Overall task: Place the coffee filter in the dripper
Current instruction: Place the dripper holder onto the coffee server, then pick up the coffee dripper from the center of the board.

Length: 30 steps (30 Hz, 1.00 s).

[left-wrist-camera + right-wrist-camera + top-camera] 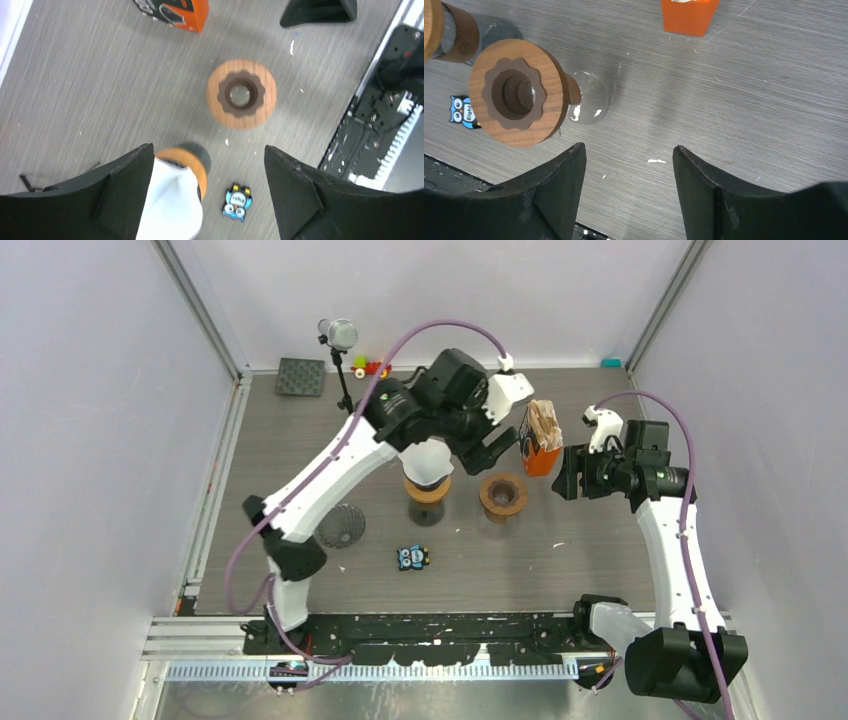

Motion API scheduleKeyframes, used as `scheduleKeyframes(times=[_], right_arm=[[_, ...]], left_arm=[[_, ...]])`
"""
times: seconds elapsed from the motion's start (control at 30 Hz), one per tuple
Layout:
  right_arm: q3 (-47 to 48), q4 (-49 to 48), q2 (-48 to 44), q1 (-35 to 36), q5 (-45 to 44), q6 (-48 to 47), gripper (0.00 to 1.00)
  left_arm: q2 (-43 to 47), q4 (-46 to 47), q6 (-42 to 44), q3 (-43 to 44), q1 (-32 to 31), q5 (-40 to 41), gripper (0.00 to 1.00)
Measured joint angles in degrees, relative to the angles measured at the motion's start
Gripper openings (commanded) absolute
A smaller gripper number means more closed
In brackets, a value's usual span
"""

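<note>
Black jaws on our left gripper [207,150] stand spread wide, and we see nothing clasped between them. Just below and to one side of them, in the left wrist view, the white coffee filter [170,205] sits in the dripper [192,162]. Its paper partly disappears behind one finger, so we cannot tell whether the two touch. From above, the filter rises as a pale cone out of the dripper's brown ring, half under the left arm's wrist.

Just to the right stands a second dripper [503,495], a wooden ring on a glass base, with no paper in it. Behind it is an orange box [540,445] with brown papers showing at its top. An owl sticker [412,558] lies flat on the grey table [620,560], nearer to us than both drippers.

Our right gripper [629,148] hangs over bare table right of the second dripper and near the box, jaws parted, gripping nothing.
</note>
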<state>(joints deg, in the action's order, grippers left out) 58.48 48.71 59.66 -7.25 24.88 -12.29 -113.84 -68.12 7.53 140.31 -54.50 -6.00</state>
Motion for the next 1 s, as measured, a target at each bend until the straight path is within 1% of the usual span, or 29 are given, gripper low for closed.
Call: scheduleKeyframes(times=[0.13,0.2,0.3,0.4,0.47,0.6,0.7,0.8,1.0], right_arm=[[1.84,0.42,0.59,0.0,1.29,-0.24,0.69],[2.45,0.44,0.83,0.0,2.25,-0.48,0.69],[3.1,0.5,0.87,0.0,3.91,-0.81,0.7],[3.85,0.48,1.07,0.15,5.14,-0.81,0.7],[4.26,0.2,1.38,0.37,5.51,-0.66,0.7],[4.83,-0.39,2.03,0.81,5.84,0.04,0.69],[4.9,-0.83,2.4,1.09,5.9,0.46,0.69],[4.9,-1.14,2.64,1.29,5.9,0.68,0.7],[4.76,-1.57,2.62,1.51,5.9,0.66,0.69]], left_arm=[[11.04,4.13,1.11,-14.21,-0.15,0.85,0.82],[16.96,7.1,2.38,-23.76,-0.2,1.99,0.82],[25.7,9.11,4.76,-37.16,-0.13,5.05,0.81],[33.48,9.64,5.99,-46.14,1.66,6.29,0.79],[37.38,9.53,6.19,-48.81,4.87,6.14,0.78],[44.59,9.84,6.27,-53.88,15.3,6.6,0.76],[48.22,9.14,6.51,-59.08,20.65,6.43,0.76],[48.92,8.83,6.71,-63.82,27.41,4.09,0.75],[46.69,8.52,7.96,-70.66,41.81,-1.33,0.71]])
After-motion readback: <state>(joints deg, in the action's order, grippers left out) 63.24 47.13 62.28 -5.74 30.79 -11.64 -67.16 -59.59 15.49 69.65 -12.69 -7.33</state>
